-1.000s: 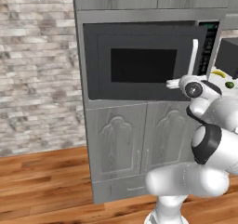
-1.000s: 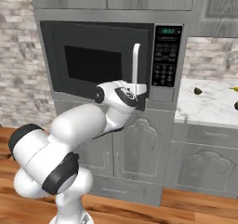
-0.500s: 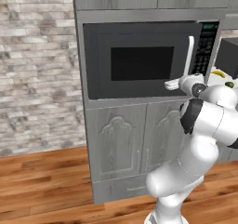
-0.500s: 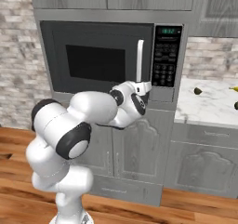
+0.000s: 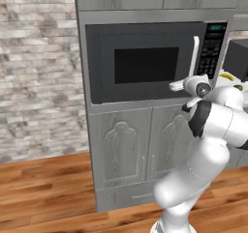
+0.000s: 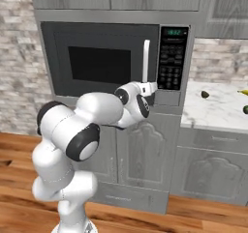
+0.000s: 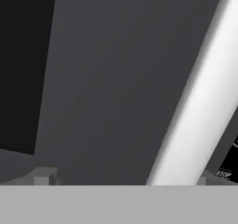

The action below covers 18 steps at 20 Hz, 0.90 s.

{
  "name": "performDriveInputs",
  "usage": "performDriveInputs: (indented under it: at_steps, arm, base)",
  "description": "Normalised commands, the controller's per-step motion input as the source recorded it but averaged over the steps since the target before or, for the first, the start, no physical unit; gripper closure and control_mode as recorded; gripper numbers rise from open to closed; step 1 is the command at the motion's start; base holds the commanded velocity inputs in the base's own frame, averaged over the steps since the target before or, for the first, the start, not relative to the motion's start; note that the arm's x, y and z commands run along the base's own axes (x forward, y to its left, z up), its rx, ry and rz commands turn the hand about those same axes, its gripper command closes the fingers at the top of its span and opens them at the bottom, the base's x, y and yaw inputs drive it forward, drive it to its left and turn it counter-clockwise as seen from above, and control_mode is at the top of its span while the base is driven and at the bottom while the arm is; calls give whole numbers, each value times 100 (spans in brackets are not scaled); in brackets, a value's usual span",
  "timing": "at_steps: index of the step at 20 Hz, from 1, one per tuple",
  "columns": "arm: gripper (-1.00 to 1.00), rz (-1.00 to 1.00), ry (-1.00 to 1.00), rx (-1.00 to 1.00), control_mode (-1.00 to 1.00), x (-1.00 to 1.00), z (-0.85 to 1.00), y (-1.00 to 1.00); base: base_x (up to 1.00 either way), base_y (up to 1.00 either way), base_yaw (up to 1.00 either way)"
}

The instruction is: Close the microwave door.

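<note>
The pincer (image 5: 175,86) sits right against the microwave door (image 5: 140,63), at the lower end of its white handle (image 5: 194,55). Its two tips stand well apart in the hand view, spread, with the handle (image 7: 204,102) running between them. The door lies flat on the microwave (image 6: 116,58), so nothing inside shows. Just right of the pincer is the button panel (image 6: 171,58).

Kitchen, built-in microwave (image 5: 155,63), grey cabinets (image 5: 131,145)
</note>
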Motion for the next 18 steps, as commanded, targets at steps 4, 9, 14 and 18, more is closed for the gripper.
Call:
performDriveInputs:
  at_steps: [4,9,14,18]
  arm:
    - [-100,8,36,0,-100,54,71,-7]
    - [-100,9,47,0,-100,65,72,-9]
    - [-100,6,44,2,-100,56,65,-15]
    - [-100,5,43,2,-100,52,71,-13]
  base:
    - [0,0,0]
    - [0,0,0]
    - [0,0,0]
    - [0,0,0]
